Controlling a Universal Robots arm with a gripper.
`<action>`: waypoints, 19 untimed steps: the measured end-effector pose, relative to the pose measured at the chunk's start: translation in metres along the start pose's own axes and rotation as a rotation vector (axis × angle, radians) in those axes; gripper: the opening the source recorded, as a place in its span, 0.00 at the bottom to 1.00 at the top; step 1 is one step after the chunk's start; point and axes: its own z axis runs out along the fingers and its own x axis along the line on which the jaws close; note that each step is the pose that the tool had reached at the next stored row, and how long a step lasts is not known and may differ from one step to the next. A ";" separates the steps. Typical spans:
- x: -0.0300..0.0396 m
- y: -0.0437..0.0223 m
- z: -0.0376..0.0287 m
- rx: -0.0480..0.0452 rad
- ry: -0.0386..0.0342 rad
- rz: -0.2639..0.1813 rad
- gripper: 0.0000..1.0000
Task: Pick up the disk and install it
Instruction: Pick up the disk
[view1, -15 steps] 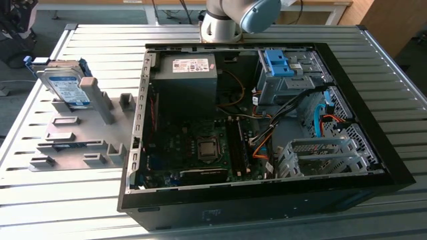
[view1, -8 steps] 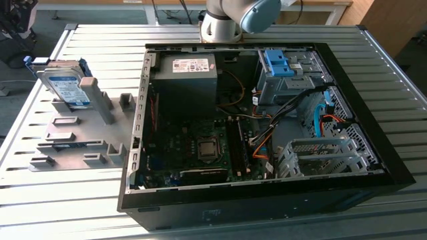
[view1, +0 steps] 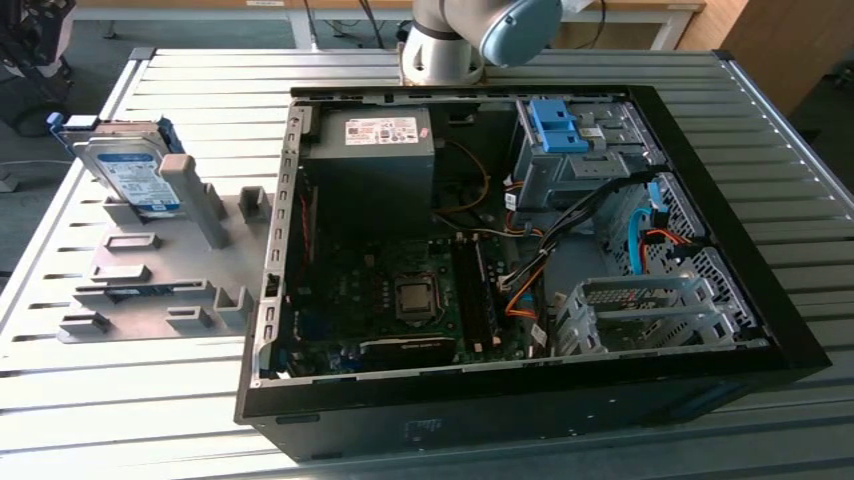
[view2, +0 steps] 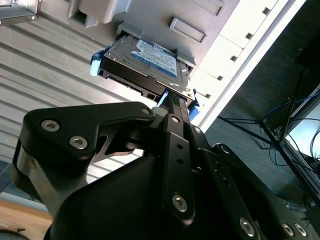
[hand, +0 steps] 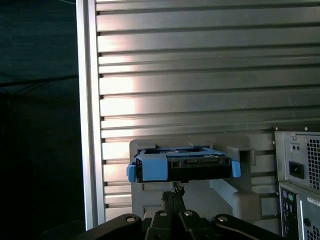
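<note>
The disk (view1: 130, 170), a flat silver-metal hard drive with a white-and-blue label and a blue plastic bracket round its edges, stands on edge in an upright grey holder, leaning slightly, with its label face turned toward the exterior camera. That holder rises from a flat grey fixture plate (view1: 147, 290) carrying several other low grey brackets. The plate lies on the ribbed aluminium worktop (view1: 200, 100), at the exterior view's left of a black, open desktop computer case (view1: 534, 420). In both wrist views the black pincer (hand: 172, 192) has its two slim fingers drawn together with nothing between them. It points toward the disk (hand: 182, 167), whose blue-framed narrow edge faces it, and it is not touching the disk. The second wrist view looks along the pincer (view2: 172, 102) at the disk (view2: 145, 62) from above, with its labelled face in view. Inside the case sit a grey power-supply box with a white sticker (view1: 374, 150), a green circuit board (view1: 400, 300) and a bare blue plastic bracket (view1: 554, 125) in the metal drive cage. The grey-and-blue robot arm (view1: 461, 40) rises beyond the case's far side.
</note>
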 end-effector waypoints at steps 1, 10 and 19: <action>0.0000 0.0000 0.0000 -0.0001 0.0003 -0.005 0.11; 0.0001 0.0000 0.0003 -0.0032 0.0067 -0.152 0.11; 0.0000 -0.0001 0.0006 0.0079 0.0133 -0.289 0.11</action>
